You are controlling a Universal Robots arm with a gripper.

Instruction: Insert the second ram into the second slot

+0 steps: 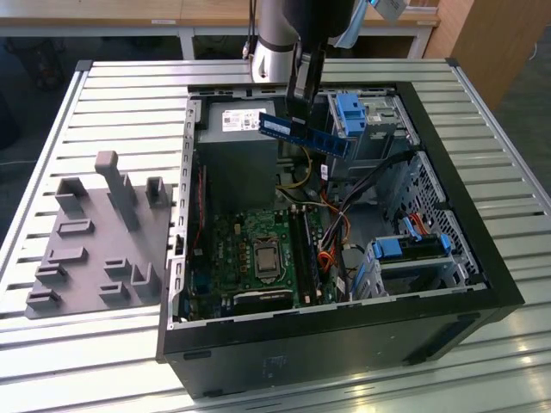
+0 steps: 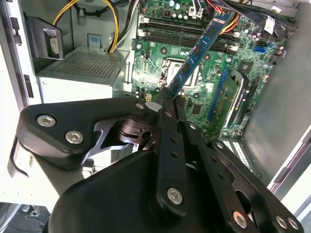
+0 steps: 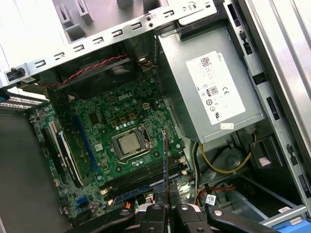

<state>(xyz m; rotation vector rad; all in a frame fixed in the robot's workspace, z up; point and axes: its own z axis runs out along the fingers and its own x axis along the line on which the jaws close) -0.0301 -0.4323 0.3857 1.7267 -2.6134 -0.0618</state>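
The second ram (image 1: 308, 136) is a long dark-blue stick with a pale label. It hangs above the open computer case, over its far half, tilted down towards the exterior view's right. My gripper (image 1: 297, 116) is shut on its upper edge. In the second wrist view the stick (image 2: 197, 53) slants out from my fingertips (image 2: 167, 99) over the green motherboard (image 2: 170, 63). In the first wrist view it shows edge-on (image 3: 165, 158) above the row of long dark memory slots (image 3: 146, 175). I cannot tell which one is the second slot. The stick is clear of the slots.
A grey power supply (image 1: 237, 146) fills the case's far corner, with yellow cables beside it. The processor (image 1: 264, 258) sits mid-board next to the slots (image 1: 306, 249). Bright blue drive clips (image 1: 351, 112) and cable bundles (image 1: 344, 215) crowd the exterior view's right. A grey fixture plate (image 1: 95, 241) lies outside.
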